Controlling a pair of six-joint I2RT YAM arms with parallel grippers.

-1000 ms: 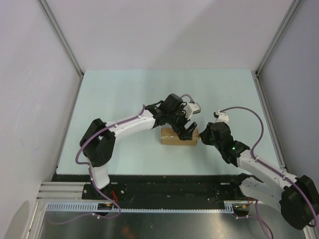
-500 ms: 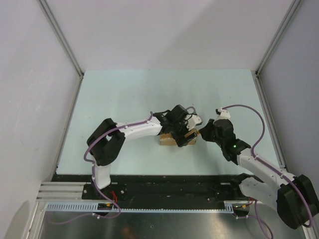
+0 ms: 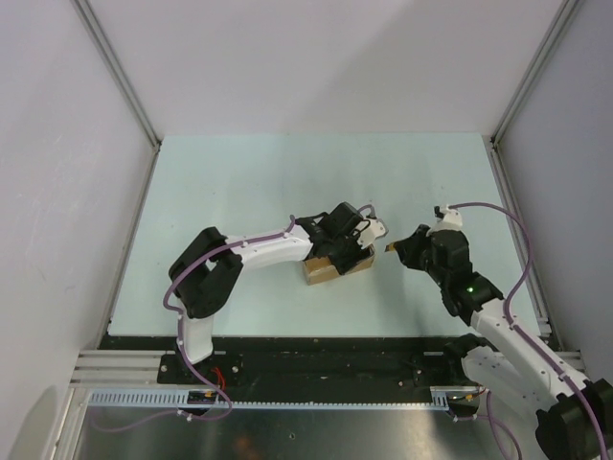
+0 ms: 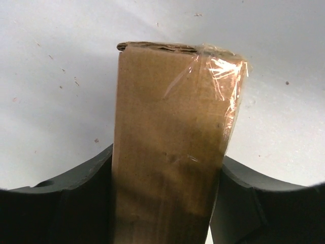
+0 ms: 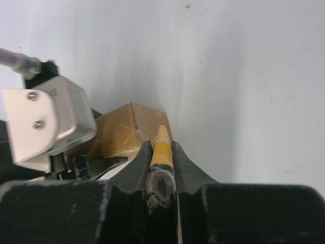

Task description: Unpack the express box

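Because both my bases sit at the near edge of the desk (image 3: pixel 239 182), my left arm (image 3: pixel 259 247) rises from the near left, folds at the elbow, and lays its forearm out to the right toward the middle of the desk. My right arm (image 3: pixel 479 302) climbs from the near right corner and leans up and to the left, its wrist stopping just to the right of the left one.

My left fingers (image 4: pixel 76 193) are closed on the express box (image 3: pixel 326 272), one pressed to each long side across its narrow width. The box lies at the desk's centre under my left wrist. From above, its long axis runs slantwise from near left to far right. In the left wrist view it points straight away from the wrist, its far end wrapped in clear tape (image 4: pixel 223 71). I cannot tell whether it rests on the desk or hangs just above it.

My right fingers (image 5: pixel 190 170) are clamped on a yellow-and-black utility knife (image 5: pixel 162 150). It lies along the fingers with its tip aimed forward at the box's nearest corner, close to it but apart.
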